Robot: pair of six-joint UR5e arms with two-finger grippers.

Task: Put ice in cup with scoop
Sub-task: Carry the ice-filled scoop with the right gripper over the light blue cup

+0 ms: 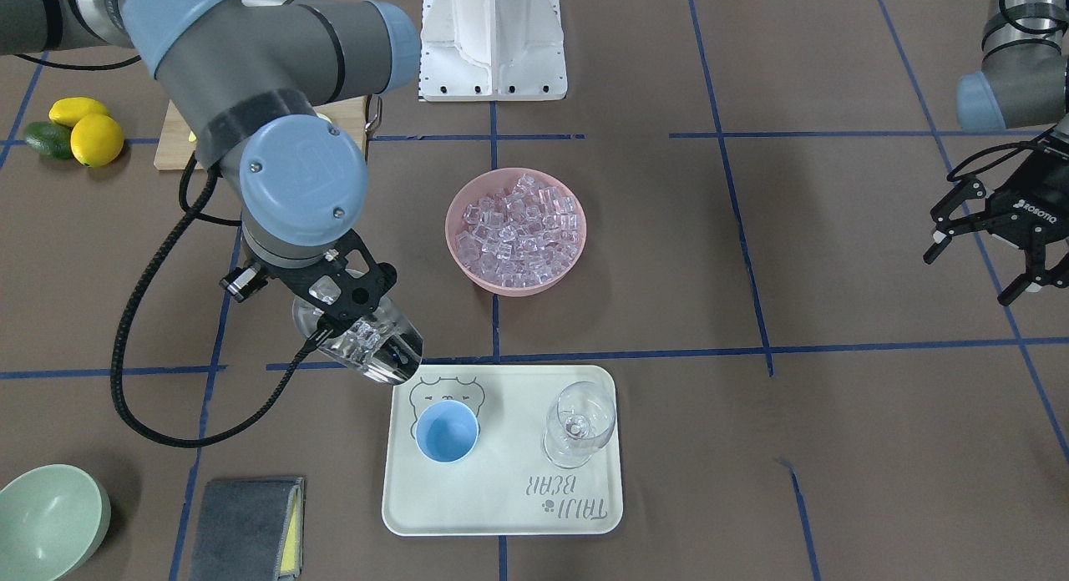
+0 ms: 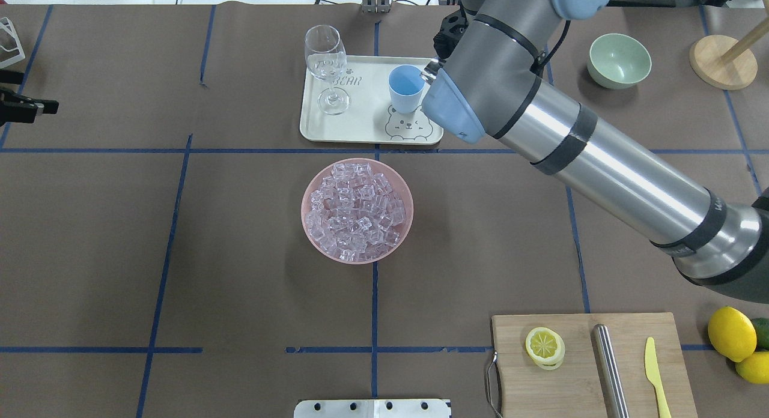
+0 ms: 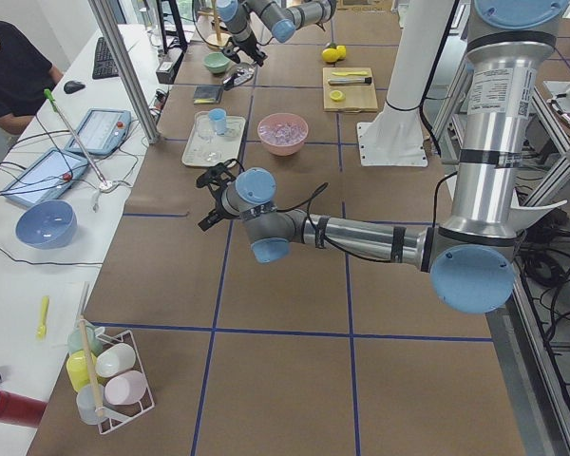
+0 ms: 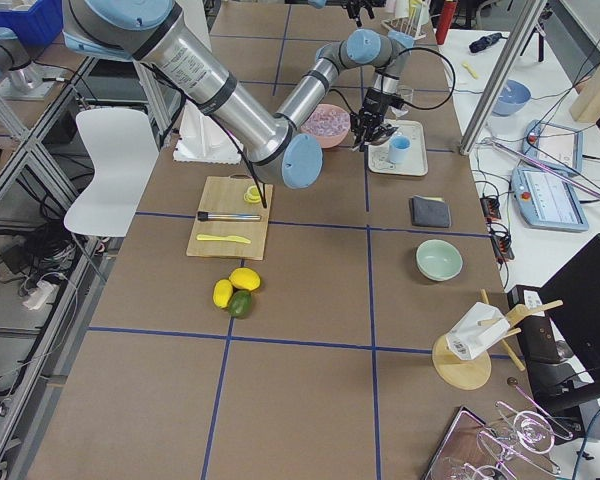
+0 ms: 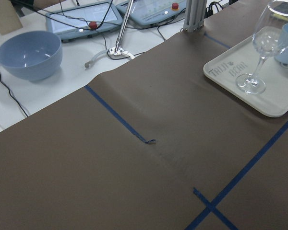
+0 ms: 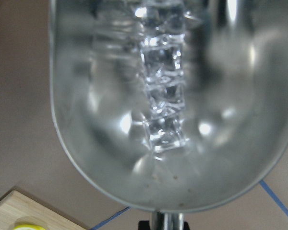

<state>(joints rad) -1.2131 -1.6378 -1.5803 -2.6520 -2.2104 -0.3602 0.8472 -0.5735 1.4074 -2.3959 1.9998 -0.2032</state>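
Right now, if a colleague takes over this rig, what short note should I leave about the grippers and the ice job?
Right gripper: shut on the scoop, which carries some ice, raised at the corner of the tray beside the cup.
Left gripper: open, idle at the side.
Cup: on the tray, looks empty. Most ice is in the pink bowl.
Done: scooping. Left: pour into the cup.

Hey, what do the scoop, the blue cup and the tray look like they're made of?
The scoop looks like polished metal, likely steel: mirror-like reflections and bright glints. The cup seems opaque matte plastic or melamine: even light blue, no shine. The tray looks like smooth pale plastic or melamine too, with printed bear and lettering.
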